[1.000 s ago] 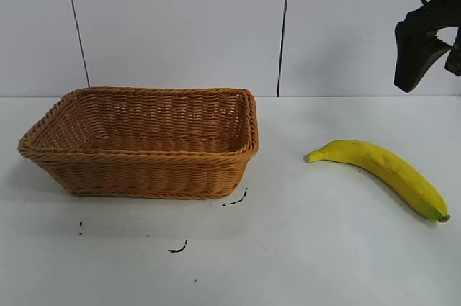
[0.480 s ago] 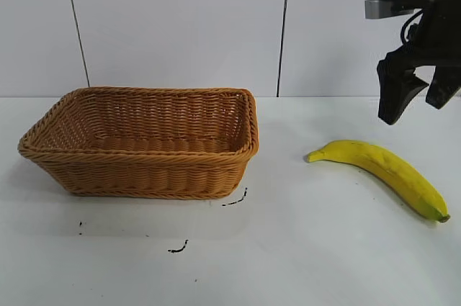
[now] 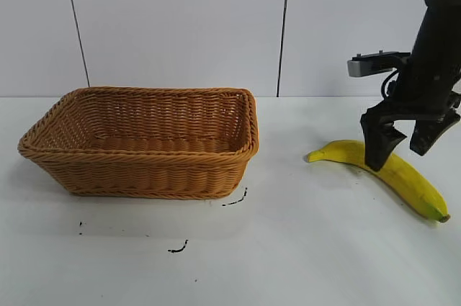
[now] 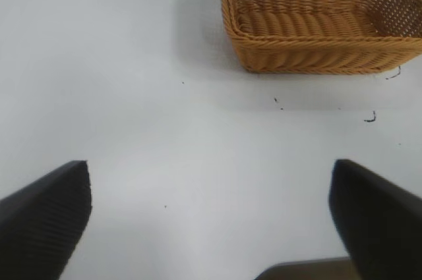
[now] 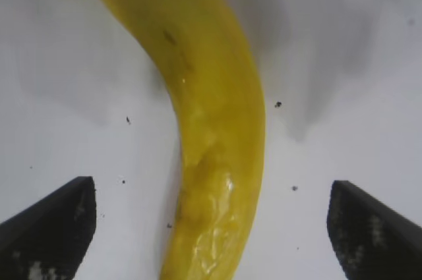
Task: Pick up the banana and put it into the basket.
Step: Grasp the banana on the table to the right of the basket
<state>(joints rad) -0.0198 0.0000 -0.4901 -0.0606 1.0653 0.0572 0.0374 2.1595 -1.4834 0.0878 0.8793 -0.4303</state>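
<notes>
We see the right gripper (image 3: pixel 402 149) pointing down over the banana (image 3: pixel 382 169), its 2 fingers spread wide to either side of the fruit and holding nothing. The banana lies flat on the white desk (image 3: pixel 302 248), yellow, gently curved, well apart from the wicker basket (image 3: pixel 144 144). The left gripper (image 4: pixel 211 214) hangs wide open over bare desk, near the basket.

Lab-style test bench: bare white table (image 3: pixel 288 263), plain white panelled wall (image 3: pixel 180 25), pen marks (image 3: pixel 178 248).
</notes>
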